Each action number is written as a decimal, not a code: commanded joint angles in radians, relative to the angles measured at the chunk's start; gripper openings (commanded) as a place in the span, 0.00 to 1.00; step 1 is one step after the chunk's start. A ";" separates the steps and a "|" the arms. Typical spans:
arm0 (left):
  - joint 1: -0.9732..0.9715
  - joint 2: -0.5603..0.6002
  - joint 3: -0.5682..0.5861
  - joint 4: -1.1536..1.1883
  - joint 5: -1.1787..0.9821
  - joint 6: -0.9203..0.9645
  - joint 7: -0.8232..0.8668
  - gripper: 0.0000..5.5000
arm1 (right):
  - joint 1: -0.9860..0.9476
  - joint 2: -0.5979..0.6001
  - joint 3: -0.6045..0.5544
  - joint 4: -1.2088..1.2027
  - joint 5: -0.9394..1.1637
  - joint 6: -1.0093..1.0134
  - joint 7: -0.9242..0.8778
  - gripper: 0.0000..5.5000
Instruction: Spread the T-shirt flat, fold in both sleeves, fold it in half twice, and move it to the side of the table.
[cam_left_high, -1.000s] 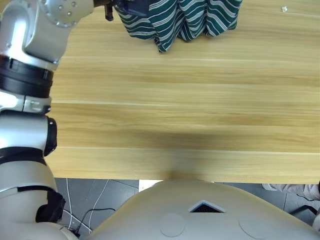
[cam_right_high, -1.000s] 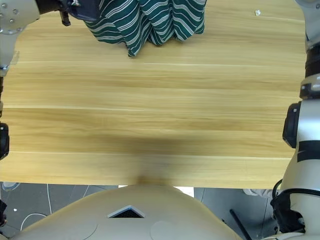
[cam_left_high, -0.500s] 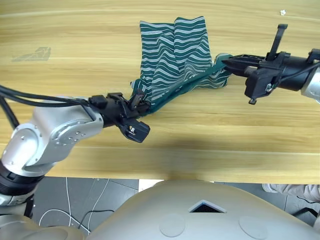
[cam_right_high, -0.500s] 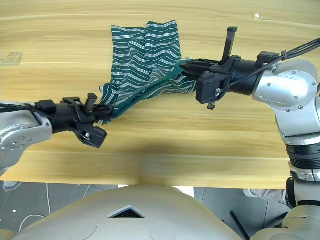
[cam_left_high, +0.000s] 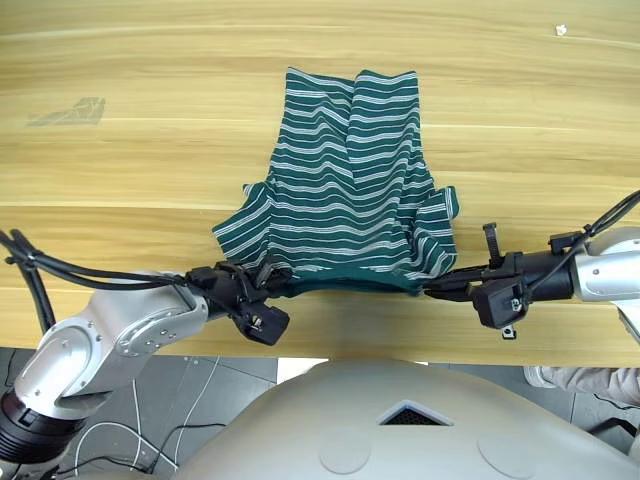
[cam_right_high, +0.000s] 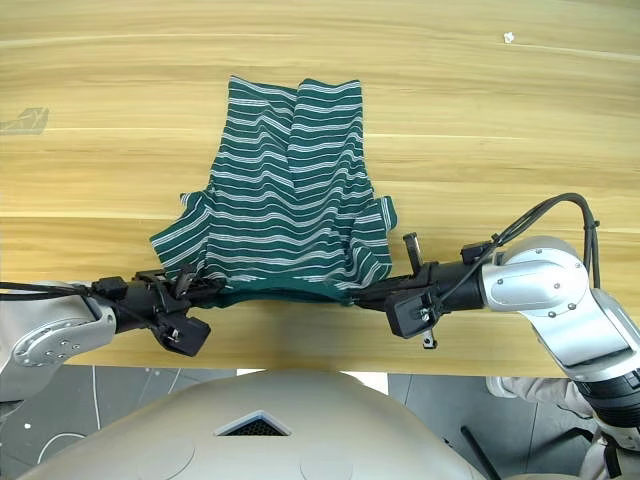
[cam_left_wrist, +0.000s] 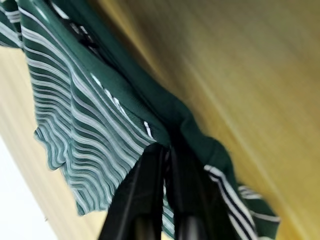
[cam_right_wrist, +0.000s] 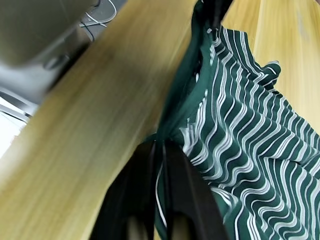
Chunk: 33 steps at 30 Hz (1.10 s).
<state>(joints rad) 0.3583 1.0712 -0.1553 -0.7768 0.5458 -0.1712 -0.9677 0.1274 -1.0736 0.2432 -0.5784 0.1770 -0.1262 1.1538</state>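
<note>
Fabric of the green, white-striped T-shirt (cam_left_high: 345, 190) is laid rumpled on the wooden tabletop (cam_left_high: 120, 160), close to the near edge, with folds running down its middle. Its plain green neckline is drawn into a line between the two arms. The left claw (cam_left_high: 272, 284) is pressed together on the neckline's left corner and the right claw (cam_left_high: 437, 290) is pinched on its right corner; cloth is seen gripped between black fingers (cam_left_wrist: 140, 200) in both wrist views. A small white scrap (cam_left_high: 560, 30) is seen far off to the right
</note>
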 joint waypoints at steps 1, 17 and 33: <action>0.054 0.024 0.060 -0.046 -0.038 0.002 -0.032 0.18 | 0.024 -0.030 -0.021 -0.045 0.064 0.055 0.041 0.20; -0.240 -0.057 0.213 0.365 -0.244 0.097 0.115 0.42 | -0.153 0.116 -0.058 0.313 -0.245 -0.085 -0.185 0.33; -0.218 -0.113 0.043 0.462 -0.115 0.055 0.157 0.42 | -0.213 0.059 0.001 0.477 -0.415 -0.192 -0.125 0.33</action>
<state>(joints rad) 0.1380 0.9617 -0.1015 -0.3330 0.4220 -0.1104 -0.8149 -0.0915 -0.9953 0.2413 -0.0921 -0.2311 -0.3171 1.0085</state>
